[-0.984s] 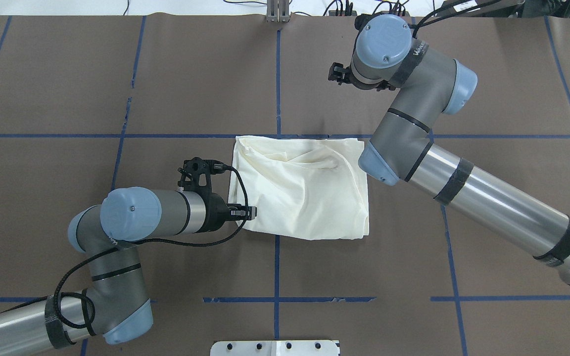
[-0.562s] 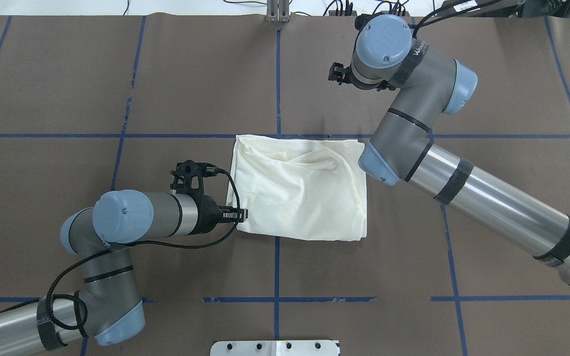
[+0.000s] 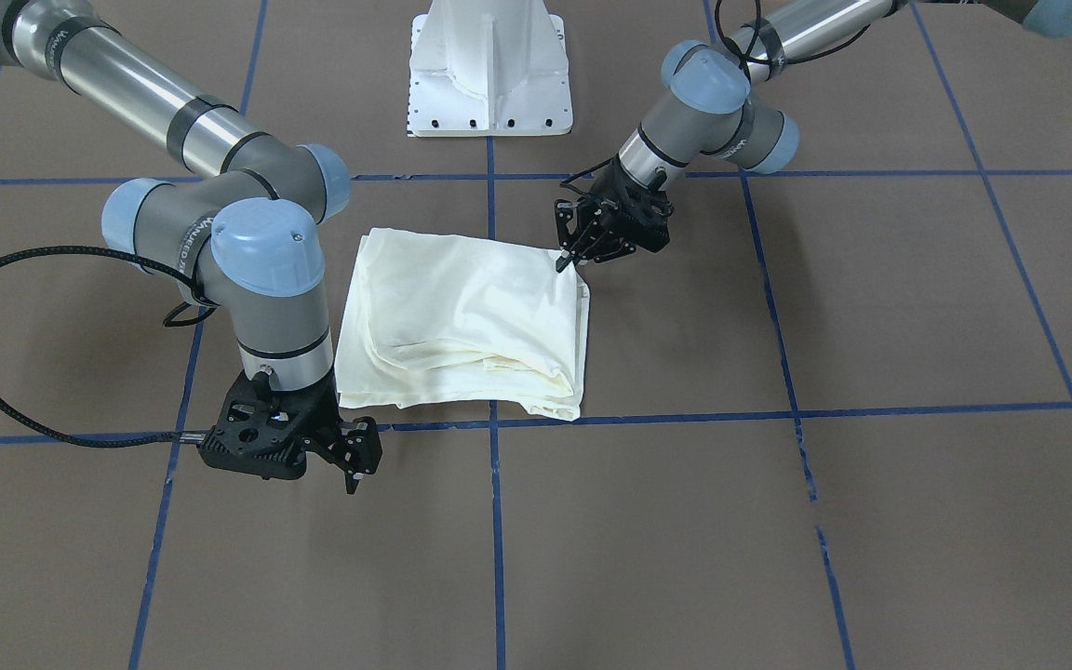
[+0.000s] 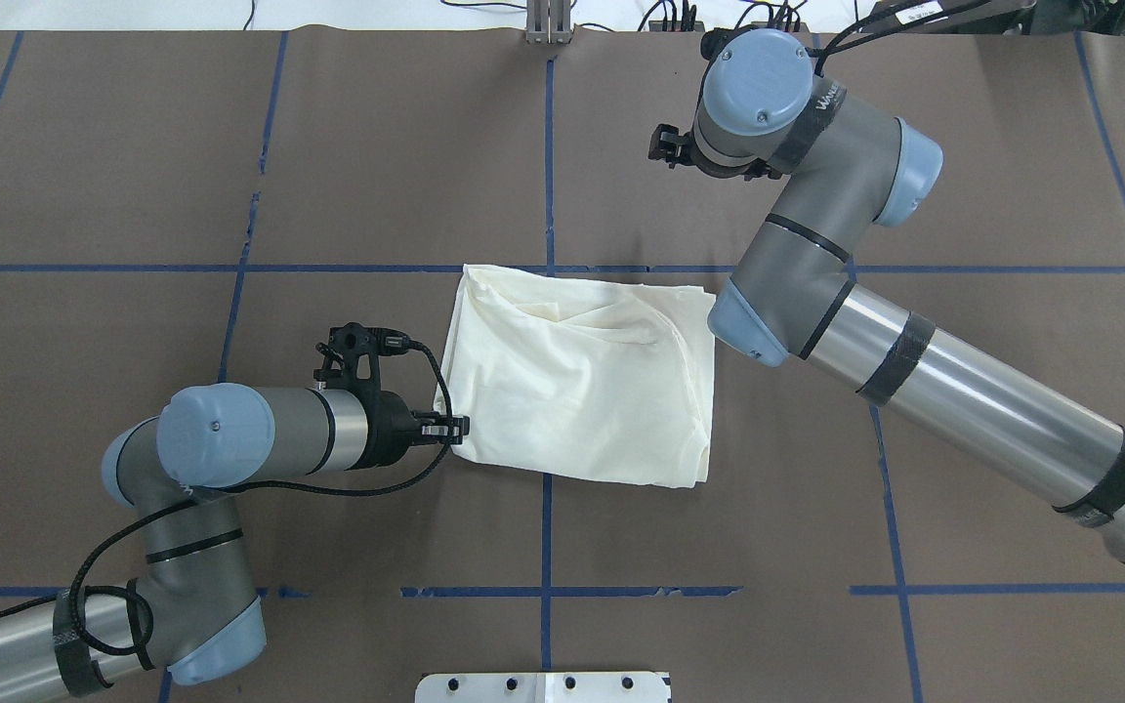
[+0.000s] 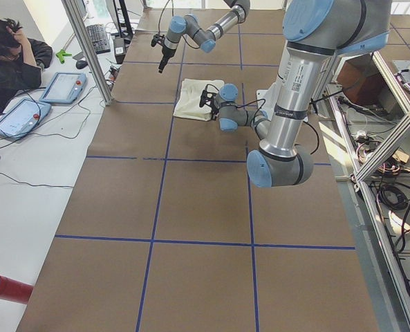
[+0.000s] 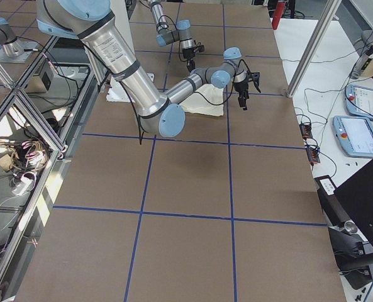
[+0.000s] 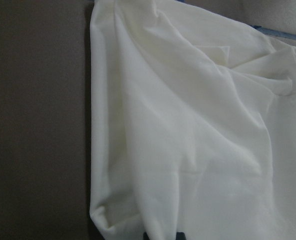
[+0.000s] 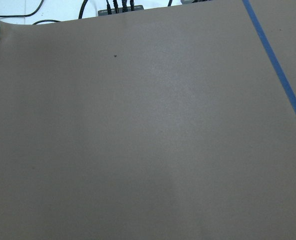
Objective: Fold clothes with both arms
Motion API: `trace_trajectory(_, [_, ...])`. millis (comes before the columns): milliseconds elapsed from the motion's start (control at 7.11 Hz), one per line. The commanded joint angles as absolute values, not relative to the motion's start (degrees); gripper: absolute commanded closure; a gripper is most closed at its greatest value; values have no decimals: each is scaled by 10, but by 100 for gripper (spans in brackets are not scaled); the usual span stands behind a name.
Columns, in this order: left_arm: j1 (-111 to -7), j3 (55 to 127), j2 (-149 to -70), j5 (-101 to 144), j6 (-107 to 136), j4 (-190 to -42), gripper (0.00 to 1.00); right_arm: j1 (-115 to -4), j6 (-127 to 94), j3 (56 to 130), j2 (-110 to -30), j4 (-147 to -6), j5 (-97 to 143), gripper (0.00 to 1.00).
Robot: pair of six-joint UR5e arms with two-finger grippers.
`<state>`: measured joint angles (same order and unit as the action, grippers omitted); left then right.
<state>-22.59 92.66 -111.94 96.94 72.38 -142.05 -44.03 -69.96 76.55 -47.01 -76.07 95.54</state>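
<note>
Where the white pedestal base (image 4: 543, 686) stands, the brown table (image 4: 133, 146) starts. Out from the base lies the folded cream shirt (image 4: 582, 381), plain side up. The left gripper (image 4: 457, 427) is clamped on the shirt corner nearest the base. Farthest from the base, past the shirt, hangs the right gripper (image 3: 355, 461); its fingers are apart.

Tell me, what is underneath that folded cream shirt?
The brown table covering shows all around the shirt, and a blue tape line disappears under its near edge. The shirt's lower folded layers and anything beneath them are hidden.
</note>
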Motion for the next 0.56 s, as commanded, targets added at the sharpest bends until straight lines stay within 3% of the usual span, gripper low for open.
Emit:
trace_trajectory(0, [-226,926,-1118,969,726,-1421,100,-440,-699,766,-469,-761,955,0])
trace_trajectory(422, [-225,936,-1118,970,769,-1421,100,-440,-698,766,-470,-761,956,0])
